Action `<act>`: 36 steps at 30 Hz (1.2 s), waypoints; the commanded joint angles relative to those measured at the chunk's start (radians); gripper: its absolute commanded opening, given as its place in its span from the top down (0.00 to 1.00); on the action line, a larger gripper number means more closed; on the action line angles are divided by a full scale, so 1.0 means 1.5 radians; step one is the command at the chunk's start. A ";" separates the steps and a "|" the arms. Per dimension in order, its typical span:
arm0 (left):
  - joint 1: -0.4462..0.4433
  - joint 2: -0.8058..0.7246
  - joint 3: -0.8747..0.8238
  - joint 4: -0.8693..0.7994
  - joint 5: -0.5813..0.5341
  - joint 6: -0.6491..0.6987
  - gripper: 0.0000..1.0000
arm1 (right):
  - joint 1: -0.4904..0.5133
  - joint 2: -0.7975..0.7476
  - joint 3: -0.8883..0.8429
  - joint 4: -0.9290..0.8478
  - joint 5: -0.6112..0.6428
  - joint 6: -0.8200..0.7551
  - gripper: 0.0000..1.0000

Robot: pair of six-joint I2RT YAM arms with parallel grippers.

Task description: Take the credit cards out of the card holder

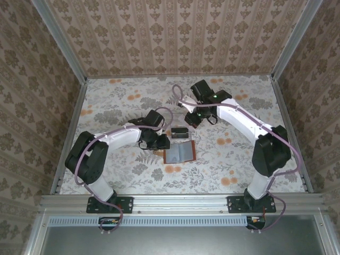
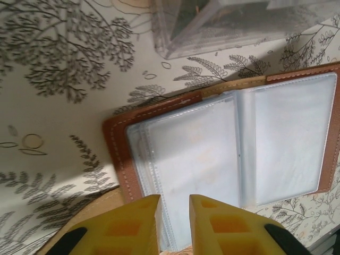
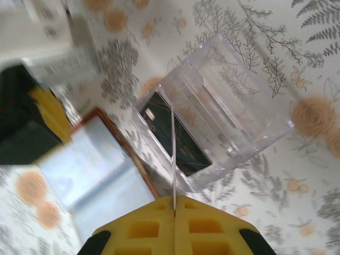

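Over the clear tray (image 3: 249, 101), the right gripper (image 3: 174, 201) has its yellow jaws pressed together on a thin credit card (image 3: 173, 159), seen edge-on as a pale line running out from the fingertips; a dark card (image 3: 188, 154) lies flat inside the tray, at the end nearer the card holder (image 3: 95, 164). The holder lies open on the patterned table (image 1: 122, 101), just beside the tray, its pale plastic sleeves facing up; the left gripper (image 2: 174, 215) hangs at its near edge with the jaws a narrow gap apart and nothing visibly between them, though whether a fingertip touches the sleeve cannot be told. The step in hand looks to be dropping the held card into the tray; to do it well, the right arm should bring the card's far edge inside the tray walls before parting the jaws, since a card let go on edge may lean on a wall or slip over the rim; tilting it toward flat, over the dark card, would help it settle. The left gripper would do best to steady the holder; whether more cards sit in the sleeves cannot be read here.
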State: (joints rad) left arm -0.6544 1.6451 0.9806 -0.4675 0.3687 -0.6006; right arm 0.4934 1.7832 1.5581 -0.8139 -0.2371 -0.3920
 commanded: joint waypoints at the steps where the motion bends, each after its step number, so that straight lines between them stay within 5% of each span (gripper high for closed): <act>1: 0.018 -0.042 -0.029 -0.005 -0.011 0.003 0.77 | 0.003 0.054 0.067 -0.097 0.037 -0.214 0.99; 17: 0.087 -0.126 -0.105 -0.015 -0.010 -0.001 0.77 | 0.021 0.319 0.424 -0.343 0.030 -0.426 1.00; 36: 0.098 -0.131 -0.105 -0.030 0.000 0.005 0.76 | 0.028 0.424 0.514 -0.416 -0.022 -0.469 0.97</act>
State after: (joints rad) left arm -0.5152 1.4742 0.8314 -0.4847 0.3618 -0.6010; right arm 0.5228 2.3703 2.3047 -1.3621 -0.2264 -1.0752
